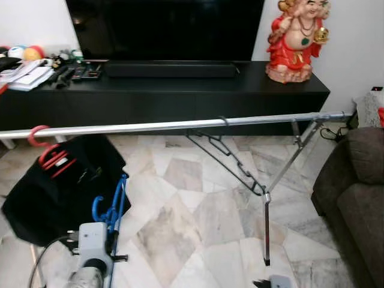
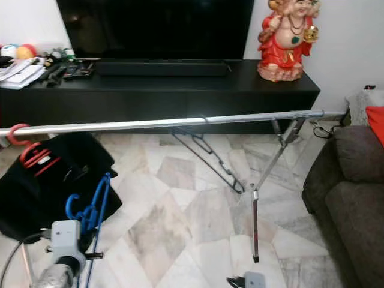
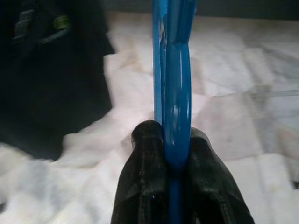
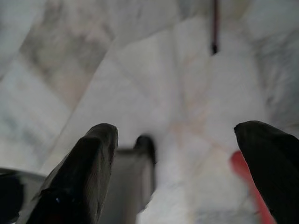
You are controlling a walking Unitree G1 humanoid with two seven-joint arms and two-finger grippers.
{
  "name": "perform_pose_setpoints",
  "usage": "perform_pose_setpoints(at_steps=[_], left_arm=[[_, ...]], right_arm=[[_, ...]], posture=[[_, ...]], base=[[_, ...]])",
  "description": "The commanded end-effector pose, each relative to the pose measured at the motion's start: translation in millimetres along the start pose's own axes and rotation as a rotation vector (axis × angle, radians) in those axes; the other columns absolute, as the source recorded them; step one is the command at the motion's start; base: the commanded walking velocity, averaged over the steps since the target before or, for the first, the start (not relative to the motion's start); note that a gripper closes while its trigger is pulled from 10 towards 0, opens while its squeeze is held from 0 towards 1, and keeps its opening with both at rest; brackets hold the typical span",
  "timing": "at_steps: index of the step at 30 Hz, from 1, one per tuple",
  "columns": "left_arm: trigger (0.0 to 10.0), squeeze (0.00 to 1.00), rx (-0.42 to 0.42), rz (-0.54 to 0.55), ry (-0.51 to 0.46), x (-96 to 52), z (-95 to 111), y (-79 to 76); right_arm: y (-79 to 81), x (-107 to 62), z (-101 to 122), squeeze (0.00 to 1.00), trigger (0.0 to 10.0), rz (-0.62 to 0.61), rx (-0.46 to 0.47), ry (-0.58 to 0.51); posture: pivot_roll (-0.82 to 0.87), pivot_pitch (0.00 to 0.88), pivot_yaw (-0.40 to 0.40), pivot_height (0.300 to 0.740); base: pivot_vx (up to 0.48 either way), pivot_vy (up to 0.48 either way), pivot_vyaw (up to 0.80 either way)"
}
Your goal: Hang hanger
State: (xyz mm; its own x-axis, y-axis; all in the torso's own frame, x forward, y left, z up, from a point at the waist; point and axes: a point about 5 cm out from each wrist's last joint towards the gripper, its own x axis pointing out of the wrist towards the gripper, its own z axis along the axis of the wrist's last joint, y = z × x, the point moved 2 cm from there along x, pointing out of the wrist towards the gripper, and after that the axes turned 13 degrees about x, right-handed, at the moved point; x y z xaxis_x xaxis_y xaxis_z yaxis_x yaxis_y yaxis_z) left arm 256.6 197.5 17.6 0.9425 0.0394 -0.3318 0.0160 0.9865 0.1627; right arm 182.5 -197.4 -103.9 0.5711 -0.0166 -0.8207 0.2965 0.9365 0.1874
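A blue plastic hanger (image 1: 111,207) is clamped between the two black fingers of the left gripper (image 3: 175,158), low down and well below the silver drying-rack pole (image 1: 180,125), beside a black garment (image 1: 54,192) that hangs from a red hanger (image 1: 48,157). The right gripper (image 4: 175,154) is held wide open over the marble floor (image 1: 198,222) with nothing in it. A thin black hanger (image 1: 231,162) is already hooked on the pole. The grip is taken on a narrow, smooth part, so the hanger may be turned or slipped while it is raised. The hook may also be caught on the black garment, or the pole may be missed if the hook opening is not faced toward it.
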Motion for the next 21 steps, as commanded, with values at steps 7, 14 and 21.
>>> perform_pose_setpoints(at_steps=[7, 14, 21], left_arm=[[10.0, 0.00, 0.038, 0.029, -0.002, -1.7, 1.0, 12.1], [10.0, 0.00, 0.116, -0.042, 0.005, -3.6, -2.3, 4.3], [10.0, 0.00, 0.340, -0.334, 0.004, -16.9, -7.1, -7.0]], right_arm=[[8.0, 1.0, -2.6, 0.00, 10.0, 0.021, 0.002, 0.010], [8.0, 1.0, -2.8, 0.00, 10.0, 0.022, -0.005, 0.011], [7.9, 0.8, -3.7, 0.00, 10.0, 0.025, -0.014, 0.017]], posture=[[0.00, 0.118, -0.030, 0.740], [0.00, 0.114, -0.029, 0.740], [0.00, 0.110, -0.027, 0.740]], base=[[0.420, 0.000, 0.00], [0.161, 0.000, 0.00], [0.000, 0.000, 0.00]])
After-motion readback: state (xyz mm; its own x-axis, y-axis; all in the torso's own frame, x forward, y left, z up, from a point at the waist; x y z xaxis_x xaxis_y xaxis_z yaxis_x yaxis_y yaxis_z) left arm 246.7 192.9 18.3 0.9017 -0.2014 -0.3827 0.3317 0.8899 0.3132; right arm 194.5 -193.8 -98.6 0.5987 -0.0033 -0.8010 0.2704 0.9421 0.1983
